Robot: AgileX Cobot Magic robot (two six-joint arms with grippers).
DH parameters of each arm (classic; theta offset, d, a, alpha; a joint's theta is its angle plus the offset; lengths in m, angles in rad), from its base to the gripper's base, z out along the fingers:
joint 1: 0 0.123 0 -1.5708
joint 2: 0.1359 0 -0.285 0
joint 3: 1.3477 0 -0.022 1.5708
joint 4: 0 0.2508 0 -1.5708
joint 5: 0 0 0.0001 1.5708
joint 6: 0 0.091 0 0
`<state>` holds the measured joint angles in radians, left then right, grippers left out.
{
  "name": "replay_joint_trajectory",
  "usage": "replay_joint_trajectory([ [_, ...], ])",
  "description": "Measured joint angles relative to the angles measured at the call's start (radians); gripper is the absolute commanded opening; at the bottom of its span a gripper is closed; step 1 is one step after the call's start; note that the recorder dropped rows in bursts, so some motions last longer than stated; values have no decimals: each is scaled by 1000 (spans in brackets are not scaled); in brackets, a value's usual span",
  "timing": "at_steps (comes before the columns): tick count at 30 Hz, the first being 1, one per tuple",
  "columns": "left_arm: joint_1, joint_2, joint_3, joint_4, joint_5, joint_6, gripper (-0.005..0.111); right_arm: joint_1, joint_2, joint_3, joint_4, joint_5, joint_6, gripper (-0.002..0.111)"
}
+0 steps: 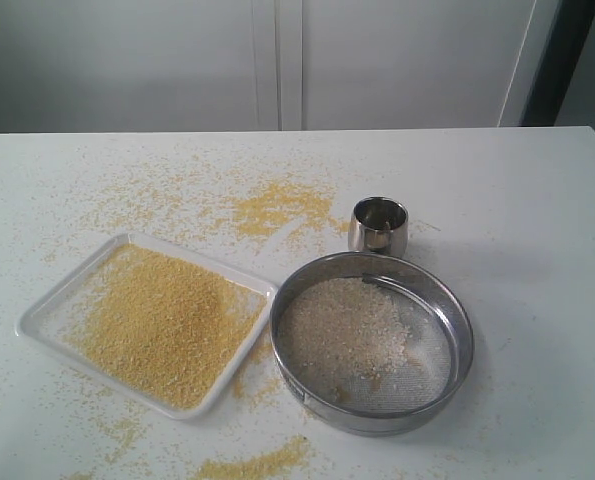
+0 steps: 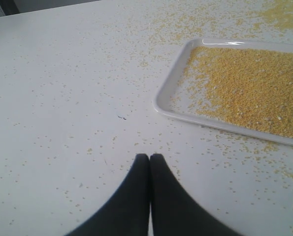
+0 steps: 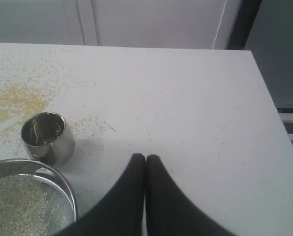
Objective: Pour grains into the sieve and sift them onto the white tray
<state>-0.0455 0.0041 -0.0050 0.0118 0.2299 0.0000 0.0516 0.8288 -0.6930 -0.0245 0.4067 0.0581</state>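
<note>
Item, sifting near complete: sieve (image 1: pixel 418 379) just beside white tray (image 1: pixel 55 312) on tabletop, whitish grains (image 1: pixel 342 330) inside; left gripper (image 2: pixel 149 156) and right gripper (image 3: pixel 145 157) closed, empty; advisably hold both clear, avoiding spills.

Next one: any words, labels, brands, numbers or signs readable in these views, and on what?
None: no word, label, brand, number or sign shows in any view.
The white tray, the sieve, the steel cup and the table bear no markings on the sides that show.
</note>
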Motion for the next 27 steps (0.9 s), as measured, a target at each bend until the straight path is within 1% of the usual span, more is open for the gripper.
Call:
replay_joint_trajectory([
  [11,0,0,0,0,0,0,0,2,-181,135,4,-20,0,0],
  [15,0,0,0,0,0,0,0,41,-225,171,4,-48,0,0],
  [18,0,0,0,0,0,0,0,68,-244,192,6,-74,0,0],
  [27,0,0,0,0,0,0,0,76,-246,203,6,-81,0,0],
])
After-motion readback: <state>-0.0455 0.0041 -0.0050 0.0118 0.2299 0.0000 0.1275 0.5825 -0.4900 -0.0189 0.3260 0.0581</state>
